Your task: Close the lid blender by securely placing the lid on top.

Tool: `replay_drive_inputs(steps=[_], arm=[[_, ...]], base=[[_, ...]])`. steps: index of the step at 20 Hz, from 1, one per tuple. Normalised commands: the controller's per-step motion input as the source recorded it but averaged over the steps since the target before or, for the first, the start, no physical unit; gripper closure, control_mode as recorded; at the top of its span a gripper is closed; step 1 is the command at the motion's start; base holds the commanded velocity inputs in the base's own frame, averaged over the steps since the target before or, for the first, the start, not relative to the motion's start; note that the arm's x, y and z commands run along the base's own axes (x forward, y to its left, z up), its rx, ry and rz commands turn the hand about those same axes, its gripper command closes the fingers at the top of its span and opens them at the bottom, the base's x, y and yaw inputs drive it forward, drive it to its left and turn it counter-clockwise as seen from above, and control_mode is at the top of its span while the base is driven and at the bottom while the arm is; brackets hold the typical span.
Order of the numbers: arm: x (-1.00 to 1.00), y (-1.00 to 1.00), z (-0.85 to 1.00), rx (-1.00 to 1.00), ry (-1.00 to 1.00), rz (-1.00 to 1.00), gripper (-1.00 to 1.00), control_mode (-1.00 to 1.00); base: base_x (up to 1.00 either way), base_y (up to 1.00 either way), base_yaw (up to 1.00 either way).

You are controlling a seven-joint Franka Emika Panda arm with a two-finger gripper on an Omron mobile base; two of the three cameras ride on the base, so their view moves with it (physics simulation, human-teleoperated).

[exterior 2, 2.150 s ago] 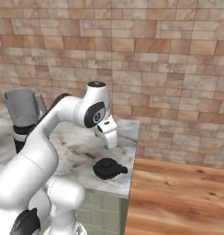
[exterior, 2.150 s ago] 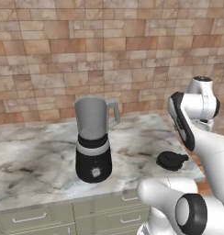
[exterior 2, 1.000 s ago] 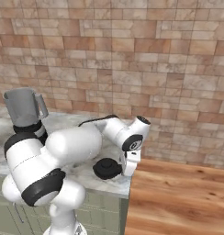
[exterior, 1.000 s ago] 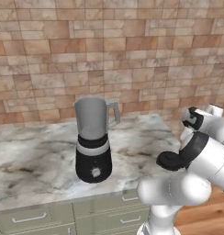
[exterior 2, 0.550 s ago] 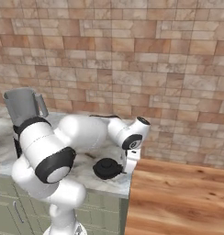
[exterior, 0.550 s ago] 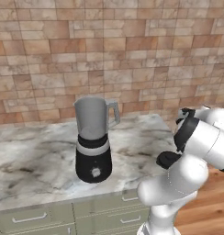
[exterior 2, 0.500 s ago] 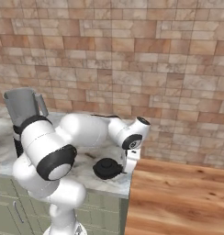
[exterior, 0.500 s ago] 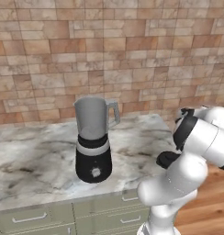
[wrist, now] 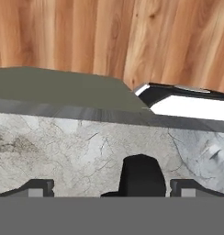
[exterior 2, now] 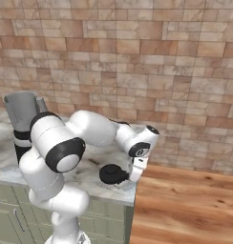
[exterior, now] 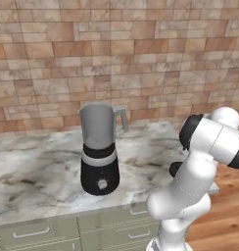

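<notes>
The pincer [wrist: 109, 187] hangs low over the marble tabletop [wrist: 86, 147], its two dark fingertips [wrist: 38, 187] spread wide and released, nothing gripped between them. Directly between those tips, at the bottom of the hand view, rises a small black piece that reads as the side tab or knob of the lid [wrist: 140, 176]; so the lid lies straight under and slightly ahead of the hand, its tab close to the right fingertip. The lid is a round disc, so its only long axis is that of the tab, and which way the tab runs relative to the fingers cannot be told with certainty.

From the right base view the lid [exterior 2: 111, 173] sits flat near the tabletop's outer corner, with the pincer [exterior 2: 135, 171] touching or just beside its floor-side rim; contact cannot be settled. In the left base view a sliver of the lid [exterior: 175, 169] shows behind the white forearm.

Beyond the lid the tabletop edge drops to a cabinet side and then the wooden floor [wrist: 109, 41], so a nudge outward could push the lid off.

Farther off, well apart along the tabletop, the blender [exterior: 99, 149] stands upright with its grey jar open on top and its handle turned toward the arm. Nothing stands between lid and blender on the marble. Behind everything runs the brick wall [exterior: 116, 59].
</notes>
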Motion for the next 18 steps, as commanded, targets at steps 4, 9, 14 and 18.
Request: replay_drive_inputs(steps=[4, 9, 14, 18], arm=[[-0.14, 0.11, -0.03, 0.00, 0.00, -0.11, -1.00, -1.00], [-0.05, 0.09, 0.00, 0.00, 0.00, -0.06, -1.00, -1.00], [0.00, 0.26, -0.15, 0.00, 0.00, -0.03, -1.00, -1.00], [-0.04, 0.10, -0.36, 0.00, 0.00, 0.00, -1.00, -1.00]], base=[[0.00, 0.00, 0.00], [0.00, 0.00, 0.00], [0.00, 0.00, 0.00], [0.00, 0.00, 0.00]])
